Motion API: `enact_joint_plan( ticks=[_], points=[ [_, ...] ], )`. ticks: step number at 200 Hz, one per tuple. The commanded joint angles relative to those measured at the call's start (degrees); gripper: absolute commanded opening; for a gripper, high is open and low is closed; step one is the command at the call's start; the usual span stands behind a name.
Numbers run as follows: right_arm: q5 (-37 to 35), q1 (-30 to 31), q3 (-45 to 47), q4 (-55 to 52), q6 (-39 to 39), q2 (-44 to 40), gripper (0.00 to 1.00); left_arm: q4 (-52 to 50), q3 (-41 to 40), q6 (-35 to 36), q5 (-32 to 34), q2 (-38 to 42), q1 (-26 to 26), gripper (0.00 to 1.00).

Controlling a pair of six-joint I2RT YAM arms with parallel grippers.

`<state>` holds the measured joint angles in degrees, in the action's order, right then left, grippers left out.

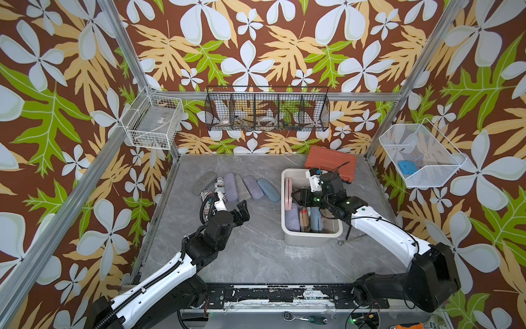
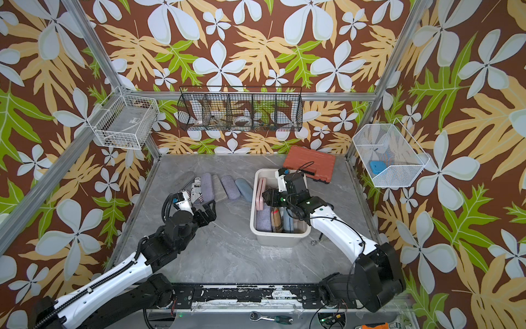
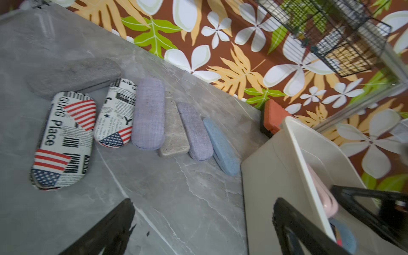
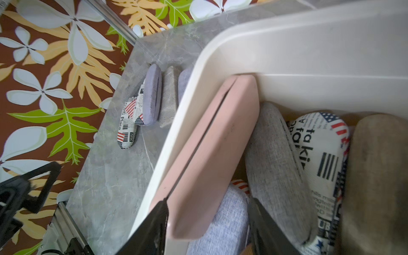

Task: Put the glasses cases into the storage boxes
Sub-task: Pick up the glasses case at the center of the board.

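My right jaws were down inside the cream-white tub (image 4: 309, 50), straddling the near end of a pink case (image 4: 212, 154). It stood on its long edge, leaning against the tub wall. One fingertip (image 4: 157, 223) lay against the case's seam side. The other fingertip (image 4: 262, 225) stood clear of it, and a bluish fabric case (image 4: 223, 220) showed through the gap. So these jaws were released, not clenched on the pink case. Past that free fingertip, away from the wall, a grey woven case (image 4: 276, 165), a flag-print case (image 4: 320, 154) and a tan case (image 4: 375, 176) were packed side by side in the tub.

My left jaws hung spread wide above the table (image 3: 154, 198), with nothing between them. Ahead of them a row of cases lay on the table. Farthest from my right jaws was a dark grey case (image 3: 72, 75), with a newspaper-print case (image 3: 64, 141) lapping its edge. Next came a smaller newsprint case (image 3: 117, 114), a lavender case (image 3: 150, 114), a beige-grey case (image 3: 174, 130) and a second lavender case (image 3: 195, 132). Last was a light blue case (image 3: 220, 145), just beside the tub. Beyond the tub from both jaws sat an orange-red tool case (image 1: 331, 162).
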<state>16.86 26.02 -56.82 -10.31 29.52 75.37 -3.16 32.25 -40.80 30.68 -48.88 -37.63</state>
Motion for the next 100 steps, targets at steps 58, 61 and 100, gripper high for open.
enact_joint_plan(
  ticks=[58, 61, 100],
  points=[
    [-3.9, 0.0, 4.3, 1.8, -2.2, -11.3, 0.75, -8.4, 7.6, 0.9, -4.1, -24.3, 22.4, 1.0],
    [-3.8, 0.0, 4.4, 1.9, -2.2, -11.3, 0.75, -8.4, 8.2, 1.1, -4.0, -25.6, 22.7, 1.0],
    [-3.2, 0.1, 6.3, 2.4, -2.1, -12.8, 0.79, -7.9, 13.6, 4.5, -4.7, -40.8, 27.0, 0.97]
  ],
)
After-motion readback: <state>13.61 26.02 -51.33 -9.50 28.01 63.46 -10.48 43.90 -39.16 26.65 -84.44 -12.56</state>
